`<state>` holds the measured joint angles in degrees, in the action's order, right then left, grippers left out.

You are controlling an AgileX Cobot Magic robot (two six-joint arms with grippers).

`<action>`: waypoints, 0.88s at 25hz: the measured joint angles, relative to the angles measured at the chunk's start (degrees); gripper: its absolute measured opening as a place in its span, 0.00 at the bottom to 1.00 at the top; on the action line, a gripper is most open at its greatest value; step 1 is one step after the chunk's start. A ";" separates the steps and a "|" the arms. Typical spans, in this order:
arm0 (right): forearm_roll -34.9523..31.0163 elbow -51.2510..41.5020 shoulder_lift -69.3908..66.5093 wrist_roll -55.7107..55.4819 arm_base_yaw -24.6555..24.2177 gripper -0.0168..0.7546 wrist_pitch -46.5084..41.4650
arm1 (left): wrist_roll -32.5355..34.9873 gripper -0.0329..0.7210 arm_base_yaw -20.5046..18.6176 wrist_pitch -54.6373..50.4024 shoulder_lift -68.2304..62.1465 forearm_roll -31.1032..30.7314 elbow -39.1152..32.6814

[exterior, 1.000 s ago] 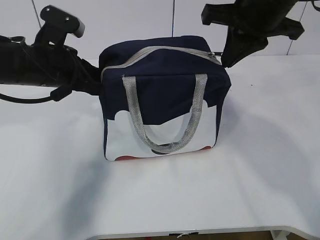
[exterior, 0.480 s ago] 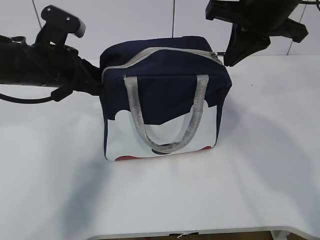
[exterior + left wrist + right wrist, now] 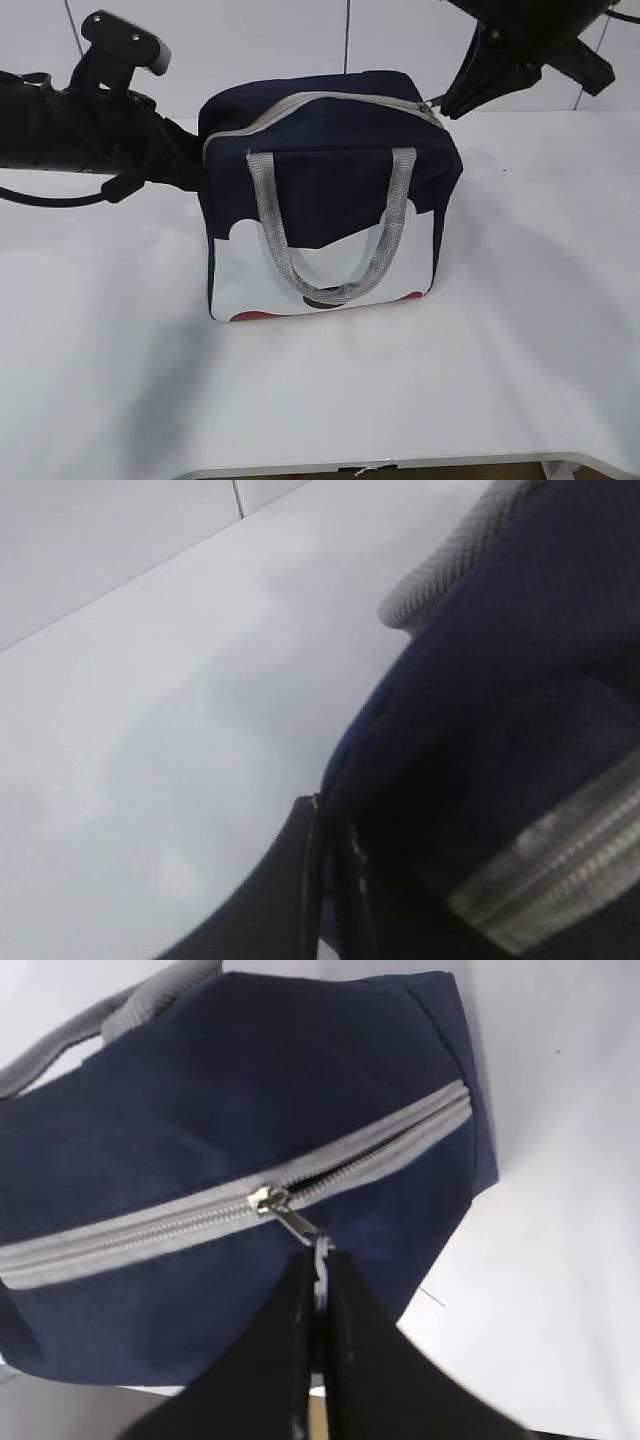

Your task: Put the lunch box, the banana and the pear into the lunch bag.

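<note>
The navy lunch bag (image 3: 330, 170) stands on the white table (image 3: 520, 330), its grey zipper (image 3: 300, 105) nearly all shut. My right gripper (image 3: 440, 105) is at the bag's top right corner, shut on the zipper pull (image 3: 320, 1245). In the right wrist view a short stretch of the zipper (image 3: 400, 1145) gapes beyond the slider. My left gripper (image 3: 335, 820) is pinched on the navy fabric (image 3: 500, 730) at the bag's left rear side. In the exterior view its tip is hidden behind the bag. The lunch box, the banana and the pear are out of view.
The bag's grey webbing handle (image 3: 330, 230) hangs down its front over the white-and-red patch (image 3: 250, 290). The left arm (image 3: 90, 120) lies low over the table's back left. The table's front edge (image 3: 400, 465) is near the bottom.
My right arm has lifted and swung up to the right, with its tip still at the bag's top right corner. The bag and the left arm have barely moved.
</note>
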<state>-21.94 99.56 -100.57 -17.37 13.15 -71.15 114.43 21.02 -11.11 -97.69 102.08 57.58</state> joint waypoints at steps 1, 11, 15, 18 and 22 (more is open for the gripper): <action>-1.22 0.00 -0.23 -0.01 -0.60 0.05 0.00 | 0.00 0.02 0.00 0.00 0.00 0.00 0.00; -14.99 0.12 -4.53 4.16 -4.36 0.05 0.00 | 0.10 0.02 0.00 0.27 0.00 0.00 0.00; -15.86 0.64 -4.79 5.26 -4.78 0.05 0.00 | 0.10 0.02 0.00 1.03 0.00 0.00 0.00; -17.39 0.68 -4.79 5.40 -6.76 0.05 0.00 | 0.35 0.02 0.00 1.63 0.00 0.00 0.00; -21.39 0.68 -5.19 5.40 -9.30 0.05 0.00 | 0.60 0.02 0.00 1.79 0.00 0.00 0.00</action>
<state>-43.33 100.24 -105.76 -11.97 3.85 -71.15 115.03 21.02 -9.33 -97.69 102.08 57.58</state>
